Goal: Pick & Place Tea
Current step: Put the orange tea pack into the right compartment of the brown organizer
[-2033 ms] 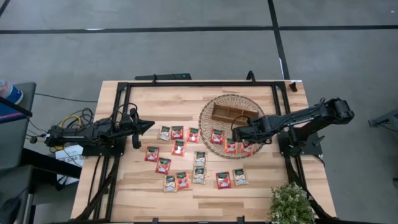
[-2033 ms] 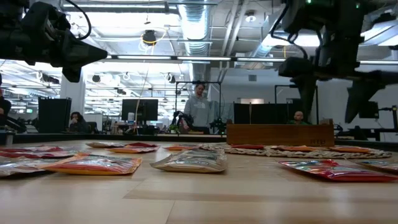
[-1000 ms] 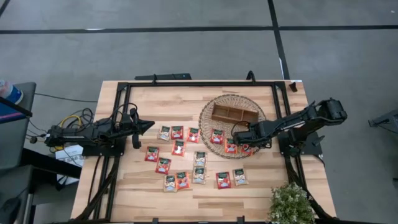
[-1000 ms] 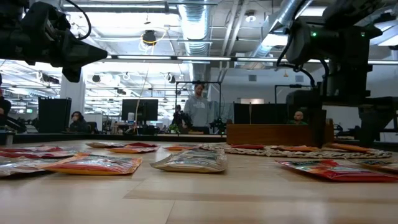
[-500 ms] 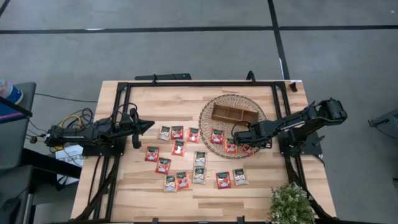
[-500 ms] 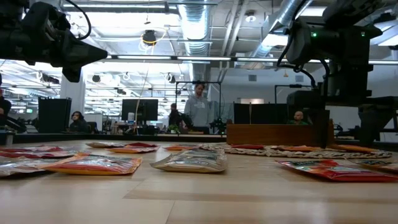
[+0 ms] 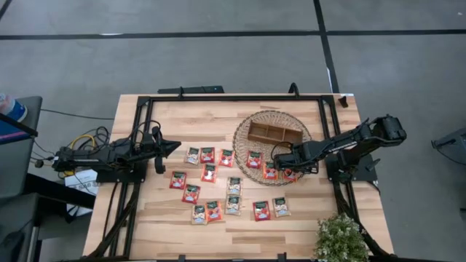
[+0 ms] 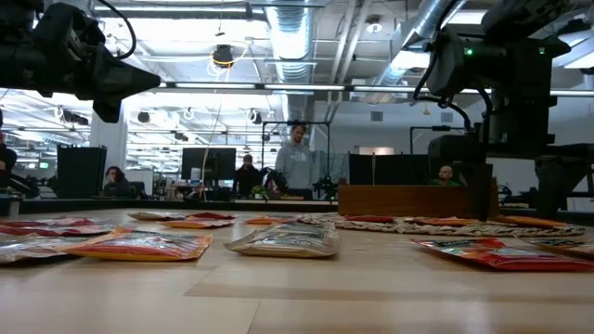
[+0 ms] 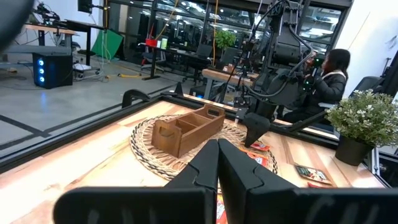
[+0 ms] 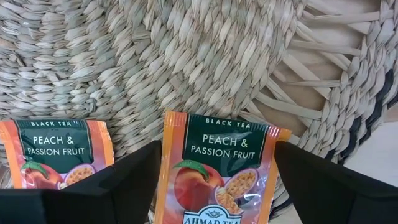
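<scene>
Open-plan robotics lab or office.
Ceiling ducts [image 8: 295, 37], monitors [image 8: 208, 162] on desks, seated people [image 9: 328, 73], grey tiled floor [image 7: 218, 58].

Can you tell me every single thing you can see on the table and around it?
Pale wooden table: one, under everything.
Small flat square tea sachets: about fifteen show, mostly red, some pale green-beige, spread over the table's middle, a few on the mat's edge.
Round woven wicker mat: one, straw-coloured, far right part of the table.
Oblong wooden tray: one, brown, on the mat.
Potted plant: one, green, near right corner.
People: several, in the room behind.
Left gripper: dark, shut, waiting over the table's left side.
Right gripper: dark, open, straddling one red sachet on the mat's edge.
</scene>
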Robot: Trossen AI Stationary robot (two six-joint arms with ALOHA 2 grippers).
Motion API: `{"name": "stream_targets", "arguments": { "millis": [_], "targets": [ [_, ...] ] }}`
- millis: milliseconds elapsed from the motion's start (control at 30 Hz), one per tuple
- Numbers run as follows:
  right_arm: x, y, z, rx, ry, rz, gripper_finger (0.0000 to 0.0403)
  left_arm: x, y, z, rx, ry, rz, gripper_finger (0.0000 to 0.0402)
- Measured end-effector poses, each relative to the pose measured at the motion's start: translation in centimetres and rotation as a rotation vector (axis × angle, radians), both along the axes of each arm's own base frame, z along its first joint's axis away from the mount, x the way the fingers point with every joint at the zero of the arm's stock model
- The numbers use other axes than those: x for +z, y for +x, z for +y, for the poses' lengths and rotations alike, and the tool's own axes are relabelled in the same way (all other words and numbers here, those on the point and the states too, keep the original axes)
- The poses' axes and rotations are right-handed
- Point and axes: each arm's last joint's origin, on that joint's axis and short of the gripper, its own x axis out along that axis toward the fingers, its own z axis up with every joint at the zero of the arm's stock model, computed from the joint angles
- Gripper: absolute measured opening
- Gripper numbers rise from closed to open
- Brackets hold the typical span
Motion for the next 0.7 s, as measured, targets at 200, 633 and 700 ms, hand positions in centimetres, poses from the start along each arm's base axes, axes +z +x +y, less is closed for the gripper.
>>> {"name": "stream_targets", "arguments": {
  "millis": [200, 633, 700],
  "targets": [
    [0.0, 0.02, -0.02, -0.009, -0.003, -0.001, 0.0286, 0.01, 0.0, 0.0, -0.001, 0.0, 0.0, 0.0],
    [0.02, 0.03, -0.03, -0.009, -0.007, -0.002, 0.0242, 0.0, 0.0, 0.0, 0.0, 0.0, 0.0, 0.0],
    [0.02, 0.03, -0.03, -0.009, -0.007, -0.002, 0.023, 0.01, 0.0, 0.0, 0.0, 0.0, 0.0, 0.0]
  ]
}}
